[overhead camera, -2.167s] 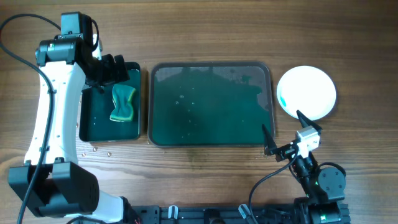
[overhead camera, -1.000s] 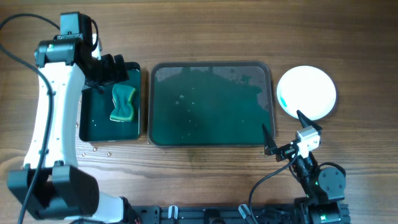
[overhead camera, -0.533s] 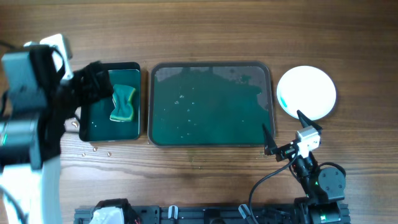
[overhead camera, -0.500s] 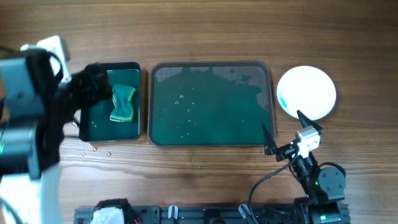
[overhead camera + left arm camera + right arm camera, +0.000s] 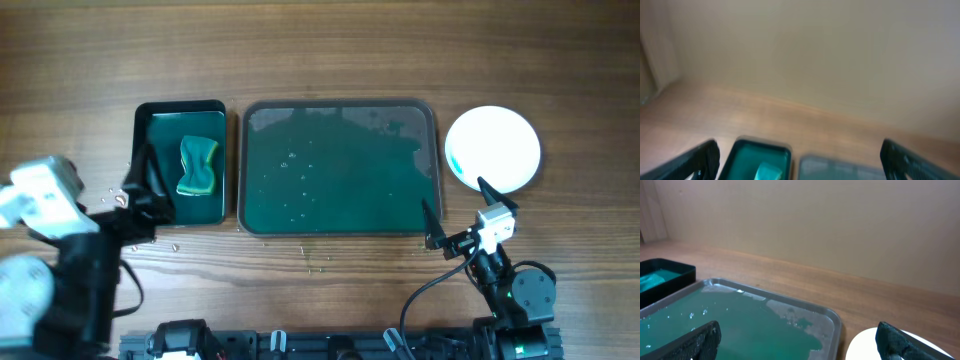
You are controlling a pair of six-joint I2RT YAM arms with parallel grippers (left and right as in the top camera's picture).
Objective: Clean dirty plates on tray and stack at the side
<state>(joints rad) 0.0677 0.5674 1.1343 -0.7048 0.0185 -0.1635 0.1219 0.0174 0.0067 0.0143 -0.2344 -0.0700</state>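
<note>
Overhead: finds left gripper (image 5: 150,182) drawn back off the sponge tray (image 5: 150,118), sponge (image 5: 197,165) lying inside, large tray (image 5: 340,102) bare, plates (image 5: 493,148) stacked beside it; left wrist: shows jaws spread, empty; right wrist: shows right gripper (image 5: 797,330) spread, idle; reads as finished.

The tray (image 5: 340,185) lies flat with its long sides running left to right: a large, shallow, dark green rectangle with rounded corners and a grey rim. Its floor looks wet, with scattered droplets and a paler, cloudy film along the far edge and down the right end. Just off the tray's right end, clear of the rim, a round white plate (image 5: 493,149) lies face up. It is plain white except for a small blue-green mark on the edge nearest the tray. I cannot tell whether others lie beneath it.
</note>
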